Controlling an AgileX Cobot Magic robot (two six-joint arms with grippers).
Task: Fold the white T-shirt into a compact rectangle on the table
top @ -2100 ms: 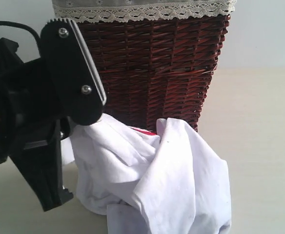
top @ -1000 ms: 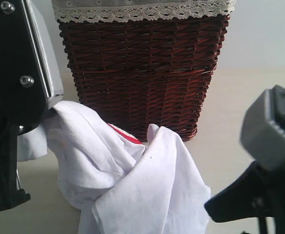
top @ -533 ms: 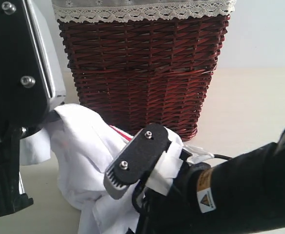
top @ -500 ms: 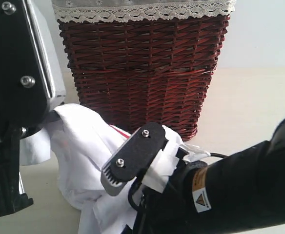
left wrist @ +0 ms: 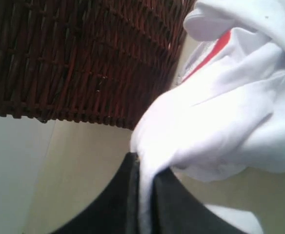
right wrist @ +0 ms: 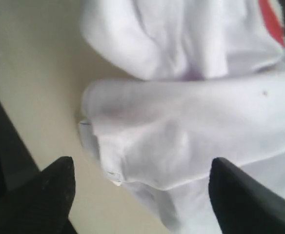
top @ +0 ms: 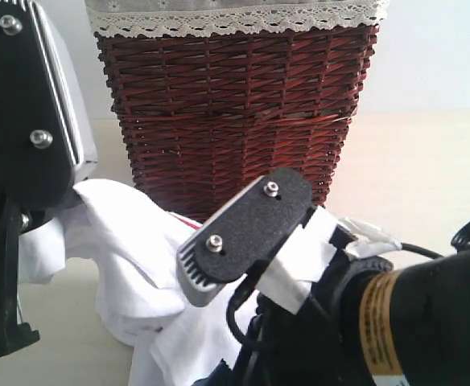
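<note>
Fingers of the left gripper, black and smooth, are squeezed tight on a fold of the shirt. White cloth bulges out between them. The right gripper has its two dark tips wide apart. A soft rolled lump of shirt lies across the gap just past them, and I cannot tell if they touch it.

In the outside view both grippers look huge and are cut off by the edges. Each shows a flat black plate with two shiny screws and a ridged grey edge. The right one has white tape wrapped near it, and it hides the lower right part of the shirt.

The shirt sits crumpled in a heap on the table, with one corner lifted up at the left gripper. A thin red strip peeks from its folds. Right behind it stands the basket, made of dark red-brown woven wicker, with its top cut off. Lace trim runs along its rim. The table is smooth and cream. A pale wall is farthest back.
</note>
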